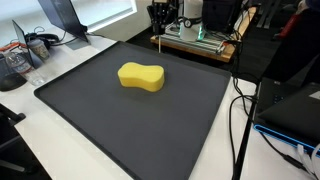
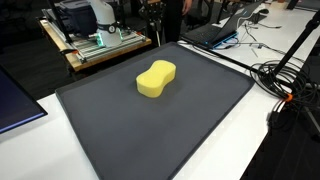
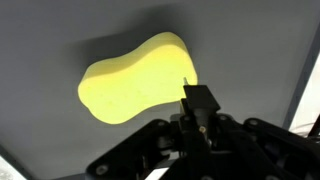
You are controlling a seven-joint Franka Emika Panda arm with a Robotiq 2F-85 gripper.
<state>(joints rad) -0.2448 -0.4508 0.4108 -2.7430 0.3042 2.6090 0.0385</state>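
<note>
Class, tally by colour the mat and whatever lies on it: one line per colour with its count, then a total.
Yellow, the sponge: 1
Dark grey, the mat: 1
Total: 2

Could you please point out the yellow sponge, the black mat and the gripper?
yellow sponge (image 1: 141, 77): exterior view, its middle.
black mat (image 1: 120, 125): exterior view, bare surface.
gripper (image 3: 198, 97): wrist view, between its fingertips.
</note>
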